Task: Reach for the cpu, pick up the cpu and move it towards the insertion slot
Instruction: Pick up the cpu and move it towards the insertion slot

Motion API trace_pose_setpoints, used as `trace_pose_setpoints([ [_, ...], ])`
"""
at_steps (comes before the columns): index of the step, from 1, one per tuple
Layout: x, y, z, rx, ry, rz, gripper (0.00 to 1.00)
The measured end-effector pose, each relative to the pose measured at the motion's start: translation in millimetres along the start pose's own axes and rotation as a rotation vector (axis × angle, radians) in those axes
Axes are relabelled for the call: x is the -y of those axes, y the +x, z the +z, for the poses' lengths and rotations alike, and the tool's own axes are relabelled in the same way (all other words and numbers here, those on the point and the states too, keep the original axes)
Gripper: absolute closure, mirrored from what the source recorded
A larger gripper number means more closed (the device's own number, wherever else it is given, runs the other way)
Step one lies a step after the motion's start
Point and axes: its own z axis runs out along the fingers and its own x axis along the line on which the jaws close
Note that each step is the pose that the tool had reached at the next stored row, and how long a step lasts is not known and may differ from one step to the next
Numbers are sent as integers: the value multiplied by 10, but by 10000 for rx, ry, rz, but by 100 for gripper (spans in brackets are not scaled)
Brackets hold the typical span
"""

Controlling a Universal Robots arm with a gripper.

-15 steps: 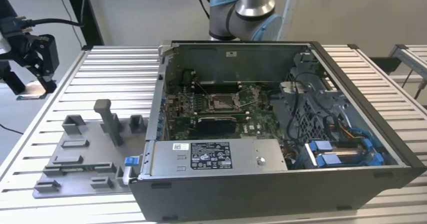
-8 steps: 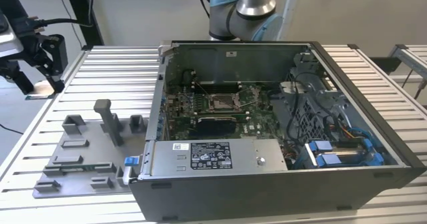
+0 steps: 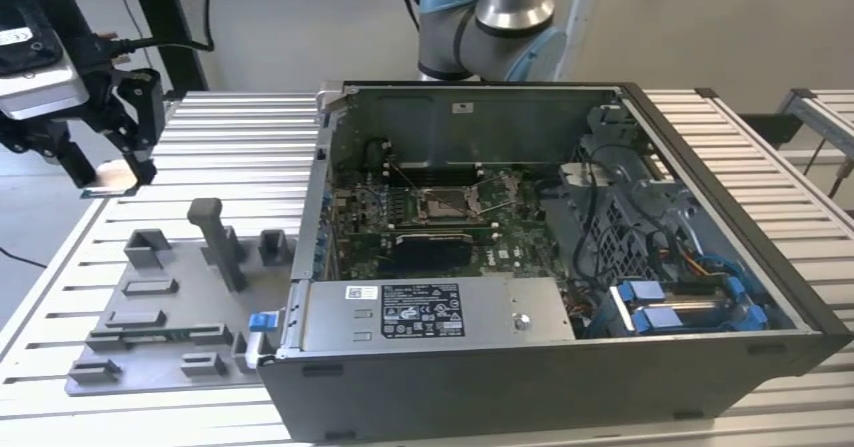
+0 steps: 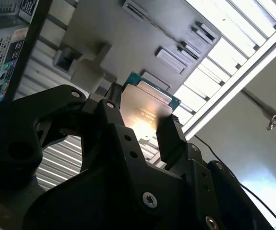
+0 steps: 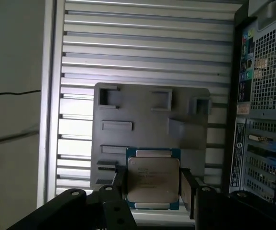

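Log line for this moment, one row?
gripper: shut on cpu | cpu: lifted, outside computer case | insertion slot: away, toward exterior view's right

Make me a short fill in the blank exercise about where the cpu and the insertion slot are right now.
1. The gripper is ____ on the cpu.
2. The insertion slot sits ____ the computer case.
3. The gripper is to the exterior view's ____ of the computer case.
Missing words: shut; inside; left.
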Motion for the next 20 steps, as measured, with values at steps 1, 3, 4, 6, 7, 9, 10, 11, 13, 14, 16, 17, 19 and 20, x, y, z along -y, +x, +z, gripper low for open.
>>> trace_pose_setpoints([
  [1, 1, -24, 0, -1, 0, 0, 100],
  [3, 3, -73, 0, -1, 1, 1, 100],
  [4, 4, -95, 1, -1, 1, 1, 100],
  [6, 6, -143, 2, -1, 0, 1, 100],
  [7, 7, -168, 2, -1, 0, 1, 100],
  [9, 9, -217, 3, -1, 0, 1, 100],
  [10, 10, -241, 3, -1, -1, 0, 100],
  [11, 12, -267, 3, -1, 0, 0, 100],
  [13, 14, -317, 4, -2, 0, 0, 100],
  [14, 15, -343, 4, -2, 0, 1, 100],
  [16, 17, -396, 5, -2, 0, 1, 100],
  [17, 18, -424, 5, -3, 0, 1, 100],
  [19, 20, -480, 6, -4, 0, 1, 100],
  [20, 22, -508, 6, -5, 1, 0, 100],
])
